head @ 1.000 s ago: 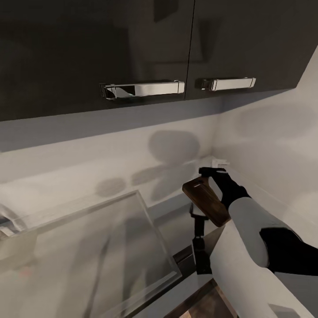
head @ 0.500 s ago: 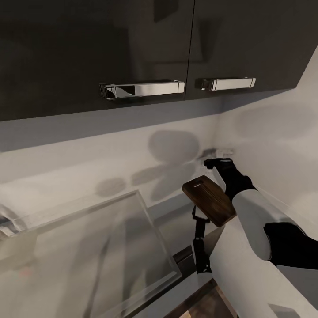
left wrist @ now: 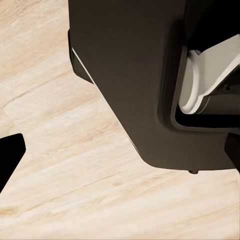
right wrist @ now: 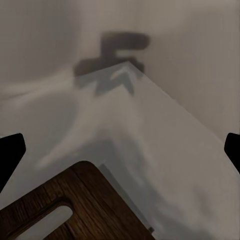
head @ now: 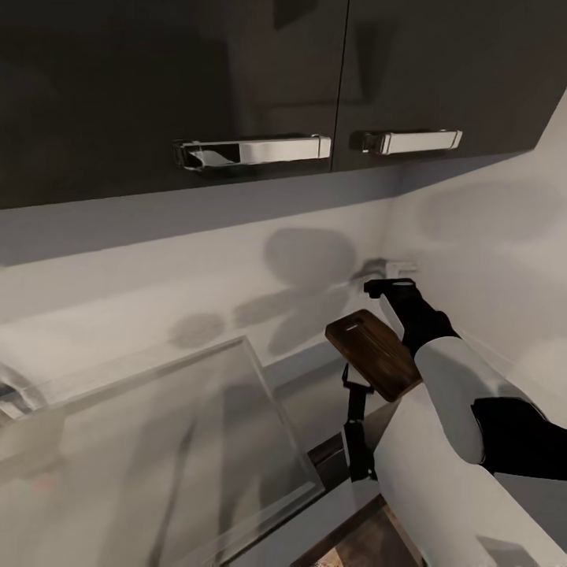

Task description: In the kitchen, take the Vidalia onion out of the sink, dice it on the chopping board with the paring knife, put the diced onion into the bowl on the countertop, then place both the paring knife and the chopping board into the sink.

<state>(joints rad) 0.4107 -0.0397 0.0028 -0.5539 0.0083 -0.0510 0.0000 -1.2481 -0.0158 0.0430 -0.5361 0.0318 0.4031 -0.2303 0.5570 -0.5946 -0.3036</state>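
With the right gripper point(head: 386, 287) spread wide past the slotted end of the board point(head: 372, 354), which lies below the fingers, it should be drawn back and closed squarely across that end before lifting.

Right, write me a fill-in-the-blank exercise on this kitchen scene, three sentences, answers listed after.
1. The dark brown wood-grain chopping board has an oval handle ____ cut through one end.
2. In the head view, two shiny chrome bar handles are mounted on the dark wall ____ above the white backsplash.
3. The left wrist view looks down on a pale ____ plank floor.

Missing words: slot; cabinets; wooden
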